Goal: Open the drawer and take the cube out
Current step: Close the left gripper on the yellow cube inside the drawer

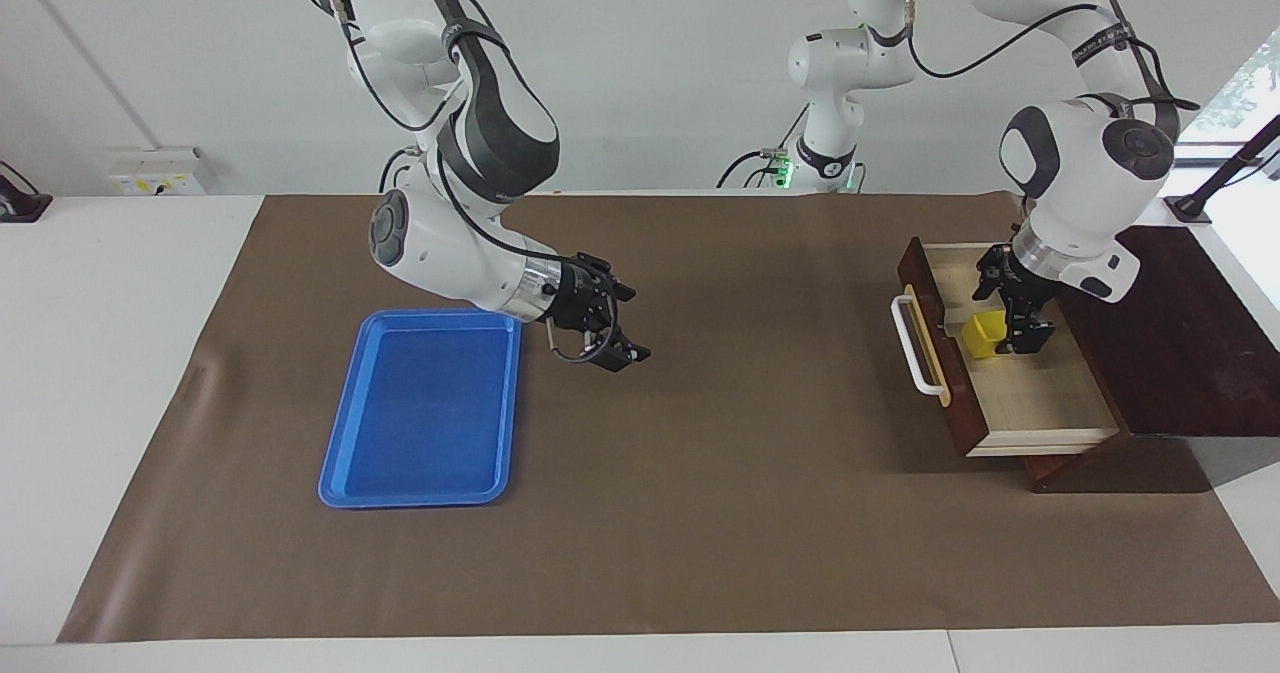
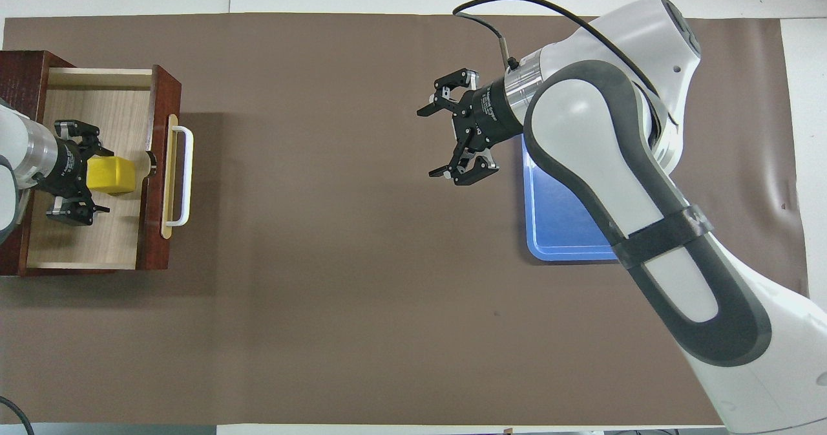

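One small bright yellow cube [image 1: 984,334]: inside pulled-out dark brown wooden drawer [image 1: 1040,405] with pale interior, below spread fingers of left gripper [image 1: 1012,305], not clamped. Right gripper [image 1: 612,325]: wide open, empty, waiting over brown mat beside flat blue plastic tray [image 1: 425,408], well apart.

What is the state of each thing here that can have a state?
drawer: pulled open.
cube: inside the drawer, below the left gripper's open fingers, not lifted.
left gripper: open, over the drawer above the cube.
right gripper: open, holds nothing, waits above the mat beside the blue tray.
blue tray: flat on the mat, nothing in it.
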Motion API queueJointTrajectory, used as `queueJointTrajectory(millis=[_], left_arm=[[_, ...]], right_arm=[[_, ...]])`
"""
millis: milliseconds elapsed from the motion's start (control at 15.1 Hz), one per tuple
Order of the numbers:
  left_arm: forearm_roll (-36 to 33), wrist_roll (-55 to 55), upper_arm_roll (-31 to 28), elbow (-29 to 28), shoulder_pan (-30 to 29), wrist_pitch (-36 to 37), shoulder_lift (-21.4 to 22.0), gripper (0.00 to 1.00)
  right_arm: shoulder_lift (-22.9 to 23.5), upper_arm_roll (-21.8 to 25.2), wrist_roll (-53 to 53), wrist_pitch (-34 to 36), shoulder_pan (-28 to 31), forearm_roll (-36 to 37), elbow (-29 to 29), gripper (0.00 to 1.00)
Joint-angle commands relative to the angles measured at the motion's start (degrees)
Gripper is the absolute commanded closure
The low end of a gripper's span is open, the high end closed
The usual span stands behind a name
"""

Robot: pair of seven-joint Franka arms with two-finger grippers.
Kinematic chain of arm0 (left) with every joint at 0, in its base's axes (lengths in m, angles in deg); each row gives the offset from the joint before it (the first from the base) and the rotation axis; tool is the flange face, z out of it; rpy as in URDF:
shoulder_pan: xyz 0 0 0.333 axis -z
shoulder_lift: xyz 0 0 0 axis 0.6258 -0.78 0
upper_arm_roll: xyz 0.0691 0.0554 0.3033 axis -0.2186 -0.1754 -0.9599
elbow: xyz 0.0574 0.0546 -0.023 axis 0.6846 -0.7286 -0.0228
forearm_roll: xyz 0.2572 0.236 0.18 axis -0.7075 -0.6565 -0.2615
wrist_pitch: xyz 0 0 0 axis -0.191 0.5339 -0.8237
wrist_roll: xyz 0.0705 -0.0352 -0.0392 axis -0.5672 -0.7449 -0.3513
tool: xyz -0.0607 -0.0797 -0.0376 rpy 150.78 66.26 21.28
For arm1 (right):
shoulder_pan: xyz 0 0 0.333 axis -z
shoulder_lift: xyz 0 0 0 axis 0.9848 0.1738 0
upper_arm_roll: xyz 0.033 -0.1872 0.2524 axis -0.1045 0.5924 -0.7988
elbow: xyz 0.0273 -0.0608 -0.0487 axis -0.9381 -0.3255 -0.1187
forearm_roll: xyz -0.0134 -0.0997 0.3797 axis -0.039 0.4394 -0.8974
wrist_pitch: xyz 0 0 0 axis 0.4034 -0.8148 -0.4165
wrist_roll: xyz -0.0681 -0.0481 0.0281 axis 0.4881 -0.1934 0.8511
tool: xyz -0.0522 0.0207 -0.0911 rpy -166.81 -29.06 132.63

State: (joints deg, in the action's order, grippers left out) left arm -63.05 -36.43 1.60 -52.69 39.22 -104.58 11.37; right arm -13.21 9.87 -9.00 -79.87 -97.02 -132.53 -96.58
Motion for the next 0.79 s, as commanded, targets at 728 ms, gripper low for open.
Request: queueJointTrajectory(millis=[728], left_arm=[[0.2, 0.3, 0.0, -2.2, -1.4, -1.5, 1.7, 0.00]], right_arm=[[-1.4, 0.0, -1.0, -2.3, 0.1, -1.1, -2.2, 0.00]])
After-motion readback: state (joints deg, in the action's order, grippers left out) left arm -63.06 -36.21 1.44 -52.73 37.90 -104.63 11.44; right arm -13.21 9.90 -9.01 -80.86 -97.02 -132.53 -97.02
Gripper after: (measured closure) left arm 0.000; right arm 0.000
